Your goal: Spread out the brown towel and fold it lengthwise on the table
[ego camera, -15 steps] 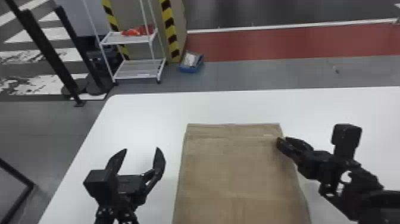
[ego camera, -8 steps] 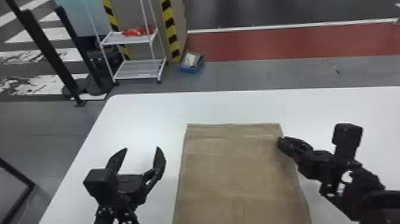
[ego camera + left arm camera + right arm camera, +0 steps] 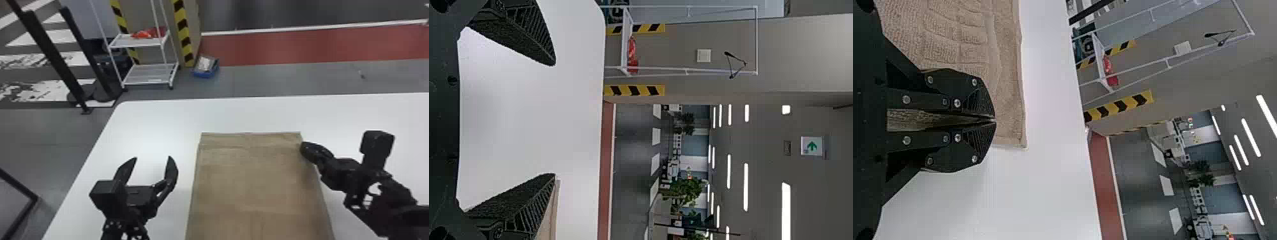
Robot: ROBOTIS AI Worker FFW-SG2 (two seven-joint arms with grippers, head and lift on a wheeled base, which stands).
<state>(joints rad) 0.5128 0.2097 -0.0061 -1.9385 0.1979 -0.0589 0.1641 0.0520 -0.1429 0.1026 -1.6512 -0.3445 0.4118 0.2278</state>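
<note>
The brown towel [image 3: 255, 188] lies flat on the white table as a long rectangle, running off the head view's bottom edge. At its far right side, near the corner, is my right gripper [image 3: 302, 150]. In the right wrist view, the right gripper [image 3: 994, 120] is shut with brown cloth between its fingers, and the towel's [image 3: 1003, 65] corner lies flat beyond the tips. My left gripper [image 3: 153, 158] stands open and empty left of the towel. From its own wrist camera, the left gripper [image 3: 555, 120] has its fingers wide apart, a strip of towel [image 3: 552, 210] beside one.
The white table [image 3: 153, 124] extends around the towel, with its rounded far left corner beyond the left gripper. Past the table stand a white wire shelf [image 3: 150, 71], black posts and a blue bin [image 3: 206, 68] on the floor.
My right gripper's fingers have come together at the towel's right edge. The left arm and the towel look unmoved.
</note>
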